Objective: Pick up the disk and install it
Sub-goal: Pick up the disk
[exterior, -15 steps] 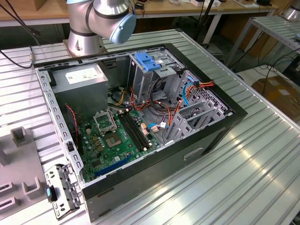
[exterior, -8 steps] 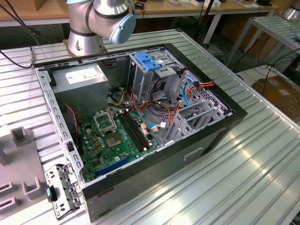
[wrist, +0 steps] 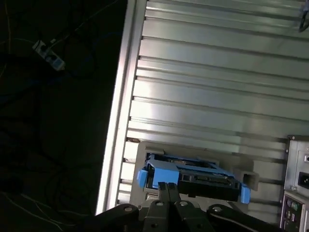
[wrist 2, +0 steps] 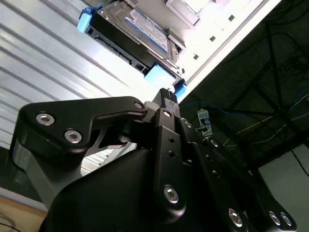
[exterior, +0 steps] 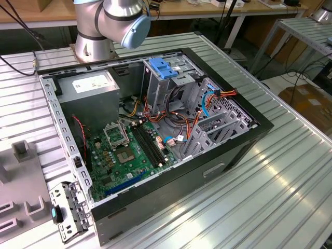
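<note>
Black against the bright metal, the tool (wrist 2: 167, 94) has its two fingers pressed together on nothing. Its tips aim at the disk (wrist 2: 142, 30) and sit just short of the nearer blue side rail (wrist 2: 159, 76) (whether they touch it I cannot tell). The disk stands upright in a grey holder (wrist: 193, 154) on the ribbed aluminium table (wrist: 217, 87), near the table's edge.

The pick-up looks to be the step in hand and is not yet done. To do it well, I judge the fingers must spread wider than the disk before closing. They should then seat squarely on opposite sides, centred along its length, and lift straight out of the holder so nothing snags.

In the exterior view the arm (exterior: 111, 15) stands at the far side of the open computer case (exterior: 155, 199), reaching away from it. From both wrist views, the wrist seems tilted down toward the table.
</note>
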